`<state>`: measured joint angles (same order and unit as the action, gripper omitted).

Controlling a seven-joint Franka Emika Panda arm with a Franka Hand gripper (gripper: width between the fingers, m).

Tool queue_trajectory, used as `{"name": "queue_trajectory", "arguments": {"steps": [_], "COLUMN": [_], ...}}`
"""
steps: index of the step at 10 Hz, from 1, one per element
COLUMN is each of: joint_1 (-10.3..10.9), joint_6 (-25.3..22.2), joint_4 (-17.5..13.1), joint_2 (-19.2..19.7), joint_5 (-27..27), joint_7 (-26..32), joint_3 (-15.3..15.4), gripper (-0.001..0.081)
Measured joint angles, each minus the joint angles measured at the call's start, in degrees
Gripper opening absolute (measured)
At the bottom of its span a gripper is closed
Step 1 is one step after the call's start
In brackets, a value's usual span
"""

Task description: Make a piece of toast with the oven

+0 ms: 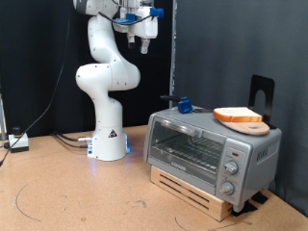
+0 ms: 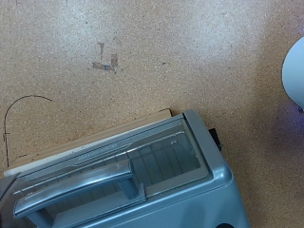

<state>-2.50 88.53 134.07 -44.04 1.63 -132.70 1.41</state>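
White robot arm base [image 1: 108, 144] stands on the brown worktop [image 1: 67, 192] at the exterior view's left. The tool [image 1: 145, 37] hangs high near the exterior view's top, well above everything, holding nothing; its fingers are spread wide open. Boxy silver-grey toaster oven [image 1: 207, 149], glass door closed, sits on a wooden pallet. Small blue object [image 1: 182, 104] on its top. Pale orange-crusted toast slice [image 1: 237, 115] lies on a round tan wooden board [image 1: 252, 126] on the oven's top, right end. Wrist view looks down on the oven [image 2: 142, 176] and its grey bar handle [image 2: 76, 188].
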Motion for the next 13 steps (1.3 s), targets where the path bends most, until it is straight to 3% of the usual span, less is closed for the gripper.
{"name": "queue_trajectory", "arguments": {"steps": [1, 2, 5, 6, 7, 8, 9, 12, 13], "joint_1": [0.10, 1.23, 6.78, 7.56, 7.35, 8.24, 9.77, 13.48, 13.13], "joint_6": [0.00, 0.00, 0.22, 1.65, 1.29, 1.72, 3.11, 13.17, 12.65], "joint_4": [-0.04, -0.21, 0.13, 1.25, 1.25, 1.32, 1.73, 5.27, 5.23], "joint_2": [0.00, -0.11, -2.43, -3.04, -3.04, -3.17, -3.33, -1.47, -1.51], "joint_5": [0.16, 0.19, -0.80, -1.63, -1.20, 0.03, 0.67, -0.71, -0.43], "joint_7": [1.60, 7.21, 23.54, 28.50, 27.15, 32.56, 39.33, 58.22, 55.93], "joint_3": [0.13, 0.20, 0.25, 0.07, 0.08, -0.78, -2.61, -6.67, -6.57], "gripper": [0.0807, 0.0807, 0.0807, 0.0807, 0.0807, 0.0807, 0.0807, 0.0807, 0.0807]}}
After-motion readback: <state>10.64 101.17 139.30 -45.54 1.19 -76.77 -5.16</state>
